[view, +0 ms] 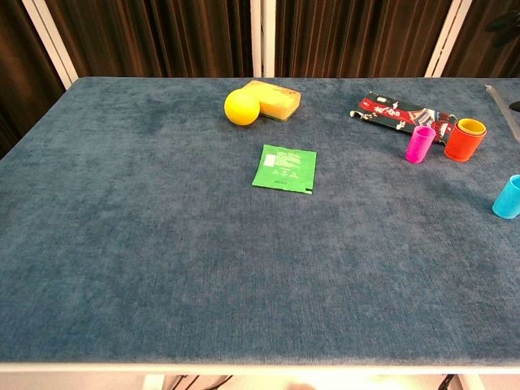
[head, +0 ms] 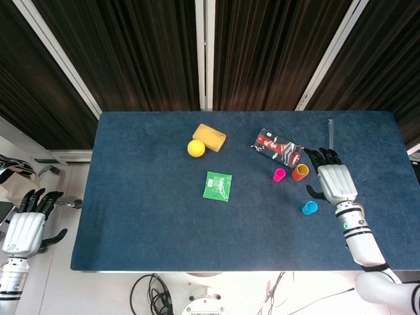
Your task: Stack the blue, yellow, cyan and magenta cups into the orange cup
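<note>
The right hand [head: 336, 182] is hovering spread and empty; the cyan cup [view: 509, 197] is looking light, stiff and slick, best pinched at the rim.

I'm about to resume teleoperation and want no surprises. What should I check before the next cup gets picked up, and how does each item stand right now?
1. Yellow cup nested in the orange cup: ok, only its rim shows.
2. Blue cup in the stack: cannot tell, no blue cup is visible.
3. Right hand free: ok, fingers apart, holding nothing.
4. Cyan cup upright and apart from other things: ok, right of the table's middle.
5. Magenta cup upright: ok, beside the orange cup, close to the red snack packet.
6. Left hand out of the way: ok, off the table.
</note>
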`<action>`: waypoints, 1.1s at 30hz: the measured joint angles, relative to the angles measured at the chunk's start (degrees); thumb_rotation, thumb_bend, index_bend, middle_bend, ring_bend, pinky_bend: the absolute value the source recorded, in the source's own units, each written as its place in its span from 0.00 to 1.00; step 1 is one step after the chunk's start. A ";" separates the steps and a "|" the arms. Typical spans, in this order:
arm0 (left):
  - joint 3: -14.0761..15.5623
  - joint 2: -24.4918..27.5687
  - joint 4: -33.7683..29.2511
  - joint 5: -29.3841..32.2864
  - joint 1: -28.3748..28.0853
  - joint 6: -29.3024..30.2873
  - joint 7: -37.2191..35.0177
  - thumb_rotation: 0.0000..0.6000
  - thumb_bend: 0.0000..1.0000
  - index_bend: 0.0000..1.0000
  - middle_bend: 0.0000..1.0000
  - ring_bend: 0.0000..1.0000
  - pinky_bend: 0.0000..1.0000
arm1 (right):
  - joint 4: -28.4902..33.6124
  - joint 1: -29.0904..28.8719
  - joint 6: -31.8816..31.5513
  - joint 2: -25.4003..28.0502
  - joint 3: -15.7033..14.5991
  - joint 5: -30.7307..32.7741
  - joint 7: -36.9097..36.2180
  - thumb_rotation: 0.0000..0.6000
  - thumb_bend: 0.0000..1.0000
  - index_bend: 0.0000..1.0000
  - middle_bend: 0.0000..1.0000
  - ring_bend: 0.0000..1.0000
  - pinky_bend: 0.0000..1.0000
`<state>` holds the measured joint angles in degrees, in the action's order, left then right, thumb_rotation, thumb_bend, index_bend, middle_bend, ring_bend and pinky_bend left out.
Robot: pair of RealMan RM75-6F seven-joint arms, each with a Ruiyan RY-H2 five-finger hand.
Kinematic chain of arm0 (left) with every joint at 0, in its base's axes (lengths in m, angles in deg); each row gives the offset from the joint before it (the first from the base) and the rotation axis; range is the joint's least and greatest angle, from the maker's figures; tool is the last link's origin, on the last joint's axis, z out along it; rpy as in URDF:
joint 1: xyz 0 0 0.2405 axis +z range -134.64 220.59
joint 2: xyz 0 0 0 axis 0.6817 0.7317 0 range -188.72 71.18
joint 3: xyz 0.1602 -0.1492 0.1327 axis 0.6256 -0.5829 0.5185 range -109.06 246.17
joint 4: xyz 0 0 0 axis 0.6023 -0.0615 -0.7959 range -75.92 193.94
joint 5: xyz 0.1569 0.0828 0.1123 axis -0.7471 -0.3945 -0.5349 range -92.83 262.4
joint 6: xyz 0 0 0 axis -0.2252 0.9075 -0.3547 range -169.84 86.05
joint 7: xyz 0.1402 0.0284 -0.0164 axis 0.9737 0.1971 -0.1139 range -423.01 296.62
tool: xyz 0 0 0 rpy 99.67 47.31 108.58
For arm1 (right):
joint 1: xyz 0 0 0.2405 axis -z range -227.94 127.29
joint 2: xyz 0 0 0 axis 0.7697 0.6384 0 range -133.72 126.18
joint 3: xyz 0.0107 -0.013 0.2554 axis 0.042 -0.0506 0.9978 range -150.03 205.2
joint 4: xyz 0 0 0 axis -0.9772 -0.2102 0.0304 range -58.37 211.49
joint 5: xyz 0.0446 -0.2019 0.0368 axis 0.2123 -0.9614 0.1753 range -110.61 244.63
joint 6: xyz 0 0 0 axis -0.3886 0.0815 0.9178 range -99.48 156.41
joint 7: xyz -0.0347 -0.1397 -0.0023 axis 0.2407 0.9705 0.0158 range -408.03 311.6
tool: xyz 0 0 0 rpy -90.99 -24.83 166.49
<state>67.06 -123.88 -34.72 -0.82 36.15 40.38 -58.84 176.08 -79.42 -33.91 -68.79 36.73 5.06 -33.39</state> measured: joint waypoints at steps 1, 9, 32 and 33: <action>0.06 -0.13 -0.04 0.00 0.05 0.04 0.10 1.00 0.19 0.15 0.14 0.03 0.00 | 1.03 0.57 0.42 1.55 -0.91 -1.16 -0.83 1.00 0.23 0.06 0.15 0.00 0.00; 0.14 -0.39 0.04 -0.11 0.15 0.27 0.22 1.00 0.19 0.15 0.14 0.03 0.00 | 3.44 4.17 2.92 6.02 -8.07 -5.48 1.94 1.00 0.23 0.09 0.15 0.00 0.00; 0.01 -0.20 1.22 0.05 0.28 0.41 -1.38 1.00 0.19 0.15 0.14 0.03 0.00 | -8.19 5.91 1.75 -7.01 -7.65 -2.78 3.93 1.00 0.28 0.27 0.30 0.00 0.00; 0.00 -0.19 1.24 0.07 0.28 0.41 -1.43 1.00 0.19 0.15 0.14 0.03 0.00 | -8.31 5.88 1.80 -7.20 -7.57 -2.74 3.95 1.00 0.28 0.28 0.31 0.00 0.00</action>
<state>67.06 -124.07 -33.48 -0.75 36.43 40.79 -60.27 167.77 -73.53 -32.12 -76.00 29.16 2.32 -29.44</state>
